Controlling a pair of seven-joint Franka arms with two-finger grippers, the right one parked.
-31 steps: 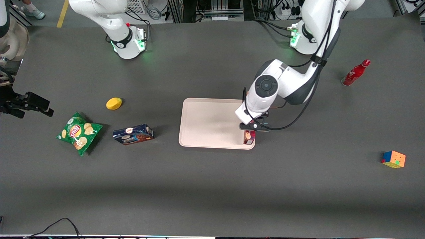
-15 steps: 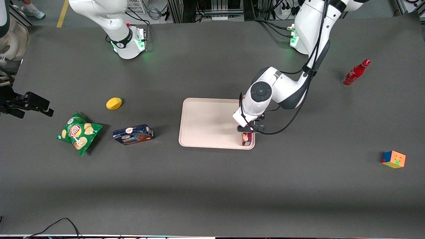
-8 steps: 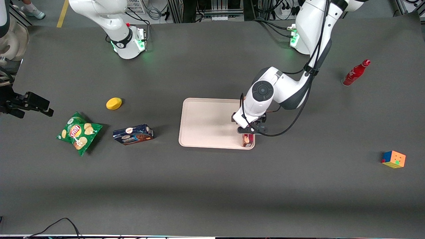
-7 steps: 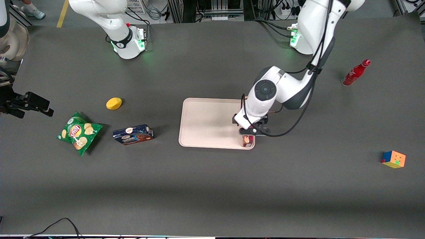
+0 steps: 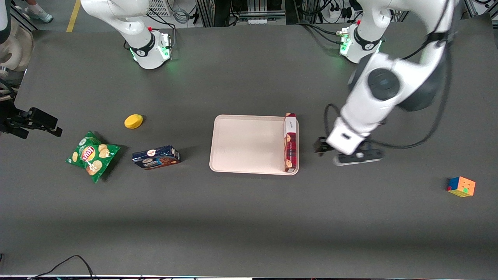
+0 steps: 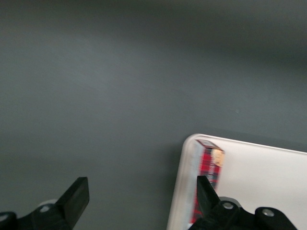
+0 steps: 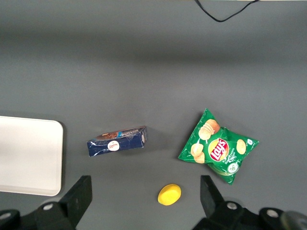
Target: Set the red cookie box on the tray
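One red cookie box (image 5: 290, 142) lies on the tray (image 5: 245, 144), on its narrow side along the 3 o'clock rim, now fully uncovered. Half a second ago the tool (image 5: 342, 153) stood over it; now it hangs empty over the worktop (image 5: 249, 217) toward the working arm's end, its fingers (image 6: 74, 199) spread wide, apart from the tray.

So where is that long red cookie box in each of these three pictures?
Front view: the red cookie box lies on the tray, along its edge toward the working arm; the gripper hangs beside the tray, open.
Left wrist view: the red cookie box lies just inside the tray's rim.
Right wrist view: not in it; only a box-free part of the tray shows.
Shared landmark: the tray.
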